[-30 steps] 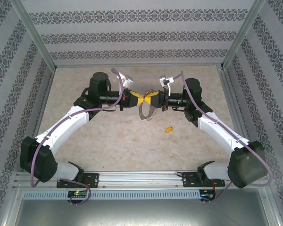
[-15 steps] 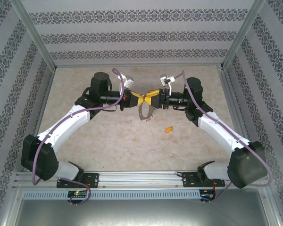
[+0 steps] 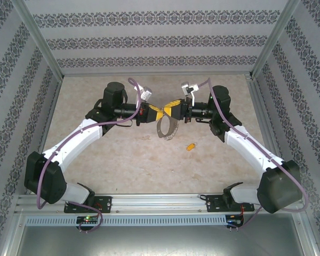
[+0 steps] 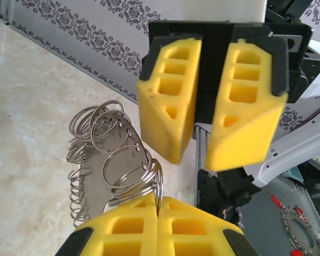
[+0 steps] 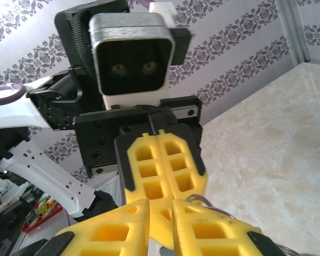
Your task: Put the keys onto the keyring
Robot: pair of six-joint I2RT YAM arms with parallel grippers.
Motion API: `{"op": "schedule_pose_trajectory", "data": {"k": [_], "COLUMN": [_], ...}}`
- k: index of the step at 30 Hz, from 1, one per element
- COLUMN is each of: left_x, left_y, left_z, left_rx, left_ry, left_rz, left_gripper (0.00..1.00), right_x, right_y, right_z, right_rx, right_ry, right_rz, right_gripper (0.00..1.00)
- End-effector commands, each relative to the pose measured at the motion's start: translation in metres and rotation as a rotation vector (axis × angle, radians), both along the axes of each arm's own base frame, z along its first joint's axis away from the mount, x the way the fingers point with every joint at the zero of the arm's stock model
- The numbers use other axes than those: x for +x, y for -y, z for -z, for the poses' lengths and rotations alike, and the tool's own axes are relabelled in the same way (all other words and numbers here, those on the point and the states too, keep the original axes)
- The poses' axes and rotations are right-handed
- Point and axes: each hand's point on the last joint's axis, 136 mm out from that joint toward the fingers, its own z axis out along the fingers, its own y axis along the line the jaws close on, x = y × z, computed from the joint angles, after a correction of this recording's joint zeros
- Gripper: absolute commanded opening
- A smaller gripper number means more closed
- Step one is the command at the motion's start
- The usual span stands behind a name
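Now: L claw (image 4: 157,201) pinching keyring (image 4: 141,181); R claw (image 4: 200,160) slightly spread; key (image 3: 190,145) apart on open table (image 3: 122,160).

The left arm (image 3: 74,140) rises from its base, runs forward and bends inward at the elbow, with its wrist (image 3: 125,110) level and pointing right. The right arm (image 3: 246,146) mirrors it, elbow out to the side and forearm pointing left. The 2 hands meet tip to tip between the arms, raised off the surface. The left hand (image 4: 157,205) has its 2 yellow fingers pressed flat together, pinching the wire of the keyring (image 4: 149,181) at their tips. The right hand (image 4: 199,152) faces it head-on and close by, rolled slightly to 1 side, with its 2 fingers a narrow slot apart.
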Motion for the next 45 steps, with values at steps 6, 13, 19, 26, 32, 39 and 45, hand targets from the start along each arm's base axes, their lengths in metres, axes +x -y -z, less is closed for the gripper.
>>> {"op": "schedule_pose_trajectory", "data": {"k": [6, 13, 19, 26, 32, 39, 45], "left_x": [-0.005, -0.008, -0.009, -0.009, -0.008, -0.008, -0.007], "left_y": [0.006, 0.005, 0.005, 0.005, 0.005, 0.006, 0.006], "left_z": [-0.017, -0.021, -0.021, -0.02, -0.02, -0.02, -0.018], "left_rx": [-0.048, -0.053, -0.054, -0.053, -0.055, -0.055, -0.052], "left_ry": [0.045, 0.057, 0.058, 0.054, 0.056, 0.055, 0.046], "left_rz": [0.044, 0.05, 0.052, 0.051, 0.05, 0.052, 0.049], "left_gripper": [0.0, 0.0, 0.0, 0.0, 0.0, 0.0, 0.0], "right_x": [-0.009, -0.002, 0.0, -0.002, -0.008, -0.008, -0.007], "right_y": [-0.006, 0.009, 0.021, 0.012, 0.0, -0.004, -0.006], "right_z": [0.003, 0.012, 0.008, 0.008, 0.009, 0.009, 0.005], "right_rx": [-0.001, -0.009, -0.003, -0.001, -0.004, -0.004, -0.001], "right_ry": [0.029, 0.016, 0.02, 0.013, 0.013, 0.018, 0.026], "right_rz": [-0.06, 0.008, 0.041, 0.005, -0.039, -0.047, -0.05], "right_gripper": [0.29, 0.39, 0.4, 0.4, 0.39, 0.35, 0.17]}}
